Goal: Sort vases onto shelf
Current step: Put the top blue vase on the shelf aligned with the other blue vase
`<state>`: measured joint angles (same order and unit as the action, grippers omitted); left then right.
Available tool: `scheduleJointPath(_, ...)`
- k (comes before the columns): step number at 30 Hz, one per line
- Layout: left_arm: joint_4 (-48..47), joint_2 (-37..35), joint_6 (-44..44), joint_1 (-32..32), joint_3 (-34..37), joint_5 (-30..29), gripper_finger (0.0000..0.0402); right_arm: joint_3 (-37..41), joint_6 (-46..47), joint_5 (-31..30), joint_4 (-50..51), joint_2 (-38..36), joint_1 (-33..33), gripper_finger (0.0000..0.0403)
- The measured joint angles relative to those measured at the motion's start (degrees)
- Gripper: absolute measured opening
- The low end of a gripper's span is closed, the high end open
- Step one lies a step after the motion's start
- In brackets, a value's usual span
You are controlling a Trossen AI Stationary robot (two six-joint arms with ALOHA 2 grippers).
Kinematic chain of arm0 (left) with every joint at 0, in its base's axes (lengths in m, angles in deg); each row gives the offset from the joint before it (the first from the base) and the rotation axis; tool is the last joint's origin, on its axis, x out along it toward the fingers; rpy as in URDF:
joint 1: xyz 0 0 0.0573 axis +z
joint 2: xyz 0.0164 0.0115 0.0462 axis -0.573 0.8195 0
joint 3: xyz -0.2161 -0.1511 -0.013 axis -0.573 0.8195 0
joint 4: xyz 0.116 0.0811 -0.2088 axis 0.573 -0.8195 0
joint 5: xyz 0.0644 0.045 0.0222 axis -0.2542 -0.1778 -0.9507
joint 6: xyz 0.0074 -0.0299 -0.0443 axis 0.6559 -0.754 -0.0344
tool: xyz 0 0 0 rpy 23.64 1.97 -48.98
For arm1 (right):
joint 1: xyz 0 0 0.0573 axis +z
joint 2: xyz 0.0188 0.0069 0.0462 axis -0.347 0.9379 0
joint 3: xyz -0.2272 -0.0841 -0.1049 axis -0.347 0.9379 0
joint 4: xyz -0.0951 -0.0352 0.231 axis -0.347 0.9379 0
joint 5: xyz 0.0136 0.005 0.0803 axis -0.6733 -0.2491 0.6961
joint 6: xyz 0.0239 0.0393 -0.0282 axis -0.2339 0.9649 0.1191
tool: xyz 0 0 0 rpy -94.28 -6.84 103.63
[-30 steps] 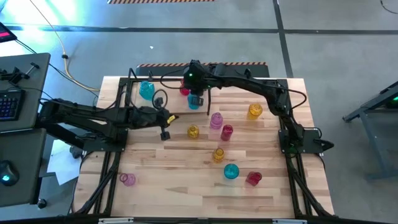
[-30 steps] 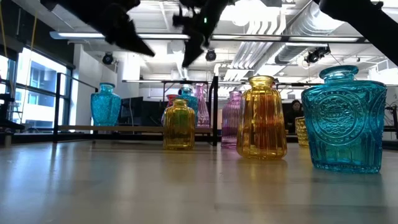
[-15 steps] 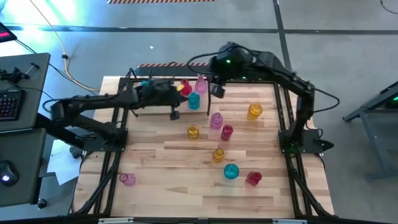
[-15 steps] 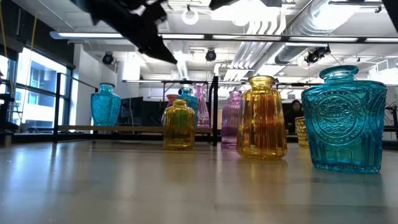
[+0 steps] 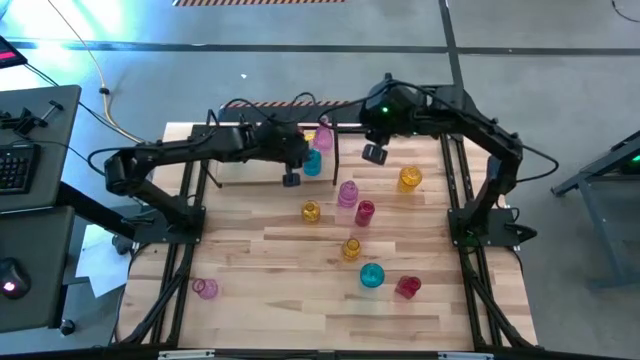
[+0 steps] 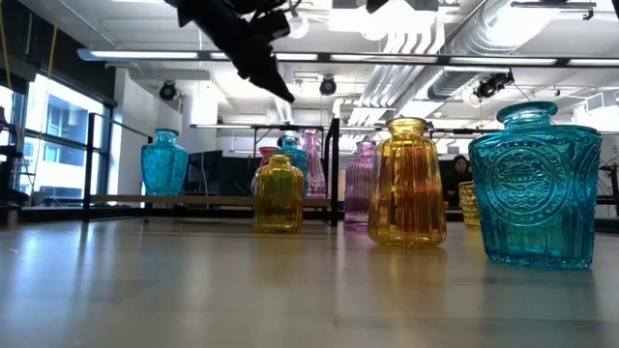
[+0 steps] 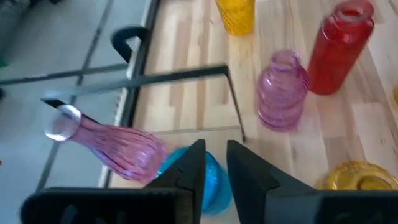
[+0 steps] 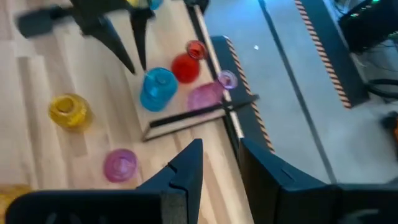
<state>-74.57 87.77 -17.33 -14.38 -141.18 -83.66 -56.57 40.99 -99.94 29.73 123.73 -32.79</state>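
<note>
In the upper middle of the high view, the left gripper (image 5: pixel 291 178) hung beside a cyan vase (image 5: pixel 312 164) at the shelf (image 5: pixel 215 150), while the right gripper (image 5: pixel 374 154) hovered to the right of it, above the table (image 5: pixel 260 290). Loose vases lay scattered over the centre and lower part of the frame.

In the low view, a dark arm crossed the top left; the shelf's rail ran along the middle left with a cyan vase (image 6: pixel 163 163) on it.

In the left wrist view, its fingers (image 7: pixel 191 171) stood slightly apart, empty, over the cyan vase, a pink vase (image 7: pixel 115 148) standing near the rods.

In the right wrist view, its fingers (image 8: pixel 186 169) were parted, holding nothing.

Judging by this, a placement seemed just finished; next, a loose vase needs picking.
</note>
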Motion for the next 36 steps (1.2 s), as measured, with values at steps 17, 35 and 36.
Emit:
scheduleJointPath(17, -5.9, -1.3, -6.9, 3.2, -0.1, -0.2, 0.0155, 0.0, 9.6, -4.4, 5.5, -4.2, -4.4, 0.0087)
scheduleJointPath(35, -13.7, 3.1, -5.6, -0.9, -5.5, 3.9, 0.0152, 0.0, 24.3, -7.3, 6.2, -13.0, 2.7, 0.0087)
scheduleJointPath(36, -14.4, 4.2, -5.2, -0.9, -6.6, 3.6, 0.0152, 0.0, 24.5, -7.3, 6.2, -13.4, 3.3, 0.0087)
